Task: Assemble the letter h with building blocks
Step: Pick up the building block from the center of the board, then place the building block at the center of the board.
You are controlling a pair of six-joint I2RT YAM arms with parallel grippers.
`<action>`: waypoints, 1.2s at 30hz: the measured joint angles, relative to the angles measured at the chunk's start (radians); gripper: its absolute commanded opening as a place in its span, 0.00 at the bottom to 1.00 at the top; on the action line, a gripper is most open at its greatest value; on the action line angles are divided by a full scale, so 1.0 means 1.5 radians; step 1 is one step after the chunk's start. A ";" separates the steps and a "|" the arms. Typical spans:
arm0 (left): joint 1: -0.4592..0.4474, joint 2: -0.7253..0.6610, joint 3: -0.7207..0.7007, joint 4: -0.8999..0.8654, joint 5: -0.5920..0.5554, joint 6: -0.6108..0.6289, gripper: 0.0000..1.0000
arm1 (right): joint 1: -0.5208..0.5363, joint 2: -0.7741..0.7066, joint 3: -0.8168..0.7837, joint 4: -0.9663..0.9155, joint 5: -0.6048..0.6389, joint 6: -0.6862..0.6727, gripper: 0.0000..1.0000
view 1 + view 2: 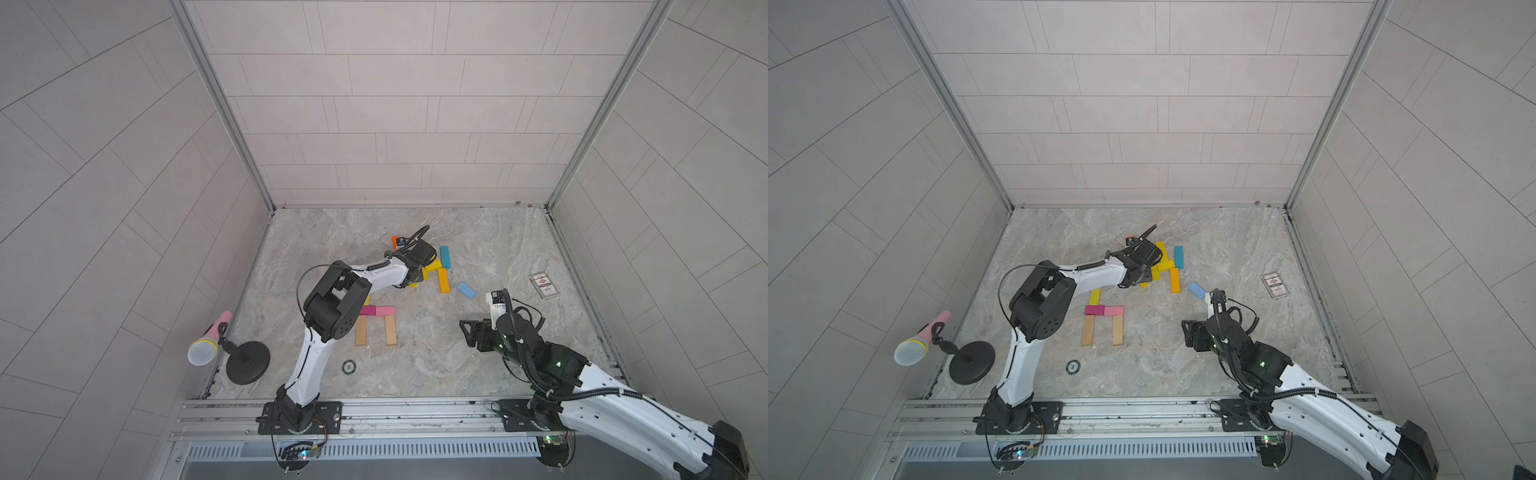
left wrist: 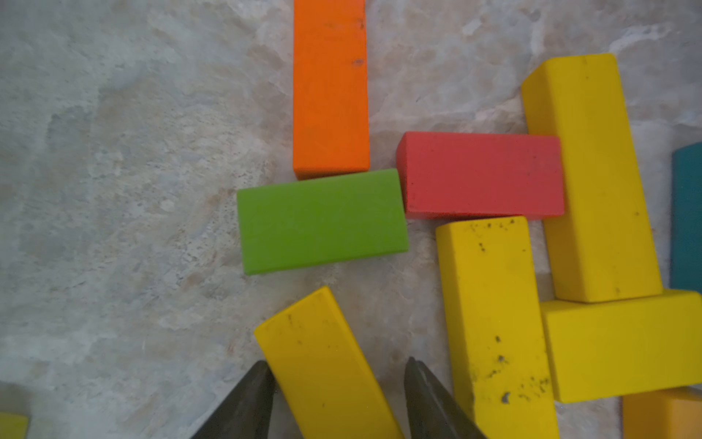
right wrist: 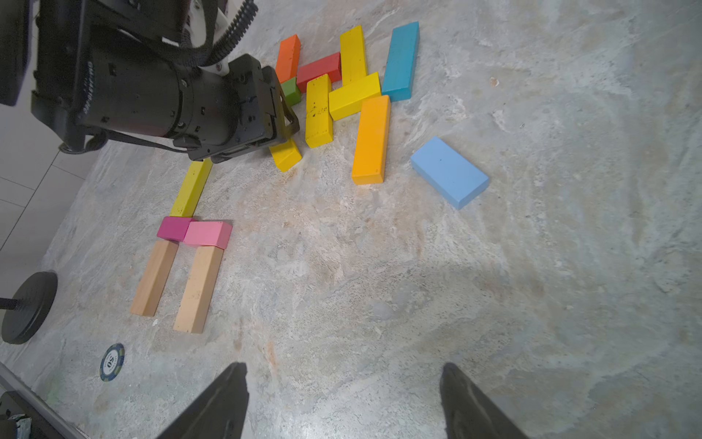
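Observation:
My left gripper (image 2: 336, 361) is down over the heap of loose building blocks, open, its jaws on either side of a tilted yellow block (image 2: 326, 365). One finger touches the block and a small gap shows at the other. Beside it lie green (image 2: 323, 222), red (image 2: 482, 175), orange (image 2: 330, 87) and more yellow blocks (image 2: 494, 323). Nearer the front stand two plain wood bars (image 3: 154, 279) (image 3: 198, 289), capped by a magenta block (image 3: 174, 228) and a pink block (image 3: 208, 233), with a yellow bar (image 3: 192, 187) running on from the magenta one. My right gripper (image 3: 343, 365) hangs open over bare floor.
A light blue block (image 3: 449, 171), a teal bar (image 3: 400, 61) and an orange-yellow bar (image 3: 371, 138) lie at the heap's right. A printed card (image 1: 543, 285) sits far right. A poker chip (image 1: 349, 366) and a microphone on a round stand (image 1: 203, 351) are at the front left.

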 measured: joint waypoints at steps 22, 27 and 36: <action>-0.077 -0.155 -0.117 -0.006 0.012 0.063 0.29 | -0.008 -0.001 0.000 -0.009 -0.001 0.001 0.81; -0.082 -0.151 -0.144 0.007 0.010 0.050 0.28 | -0.010 -0.001 0.000 -0.010 -0.001 0.003 0.81; -0.083 -0.126 -0.146 0.020 -0.007 0.041 0.28 | -0.011 -0.011 0.000 -0.014 -0.006 0.006 0.81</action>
